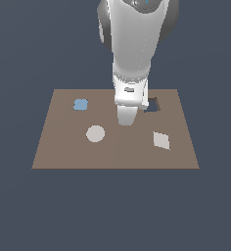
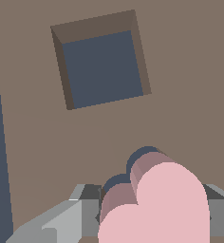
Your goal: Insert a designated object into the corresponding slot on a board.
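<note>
While poised above the heart slot [image 2: 133, 163]: fingers [image 2: 78, 216] clamped on the pink heart [image 2: 161, 209].

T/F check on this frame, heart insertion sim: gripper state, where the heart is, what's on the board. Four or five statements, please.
1. The gripper holds the pink heart. True.
2. The heart sits over the square cutout. False: in the wrist view the cutout lies apart from it, uncovered.
3. A grey disc lies on the board. True.
4. The blue square sits inside the square cutout. False: it rests on the board's surface, towards the exterior view's left.
</note>
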